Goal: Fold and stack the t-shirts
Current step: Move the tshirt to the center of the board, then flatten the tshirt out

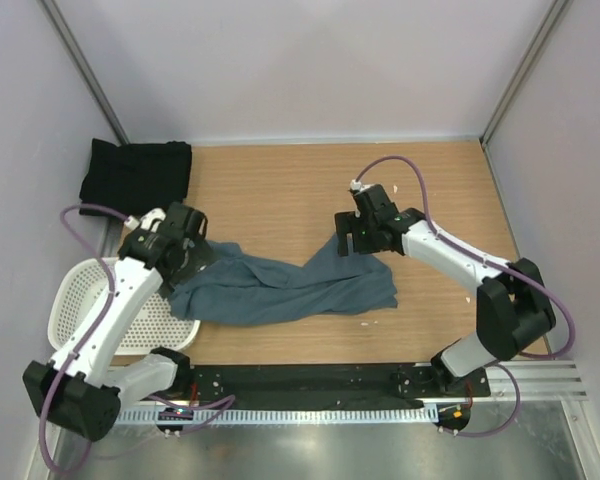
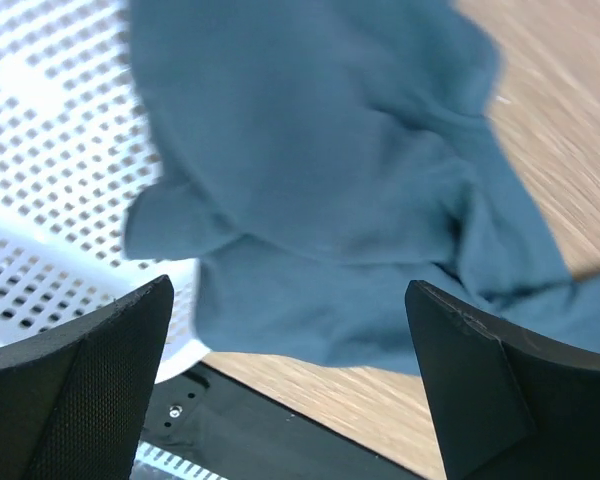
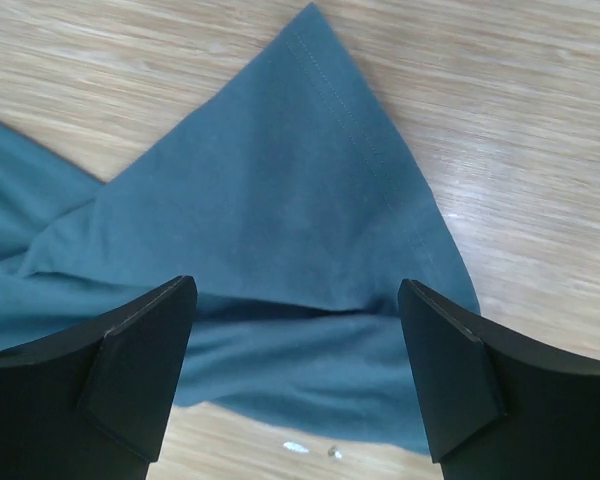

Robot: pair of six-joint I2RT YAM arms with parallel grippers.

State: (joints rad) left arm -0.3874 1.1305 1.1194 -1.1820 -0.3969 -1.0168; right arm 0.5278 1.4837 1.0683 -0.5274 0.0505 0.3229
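Note:
The slate blue-grey t-shirt (image 1: pixel 280 288) lies crumpled and stretched out sideways across the middle of the wooden table. Its left end reaches the rim of the white basket (image 1: pixel 85 300). The black t-shirt (image 1: pixel 137 175) sits folded at the back left corner. My left gripper (image 1: pixel 192 256) hovers open over the blue shirt's left end (image 2: pixel 320 170), with nothing between its fingers (image 2: pixel 100 360). My right gripper (image 1: pixel 352 240) is open above the shirt's right end, where a hemmed corner (image 3: pixel 310 180) lies flat. Its fingers (image 3: pixel 145 350) hold nothing.
The perforated white basket (image 2: pixel 50 150) stands at the near left beside the left arm. A black base plate (image 1: pixel 310 378) runs along the near table edge. Grey walls close in the left, back and right. Small white specks (image 3: pixel 295 447) lie on the wood.

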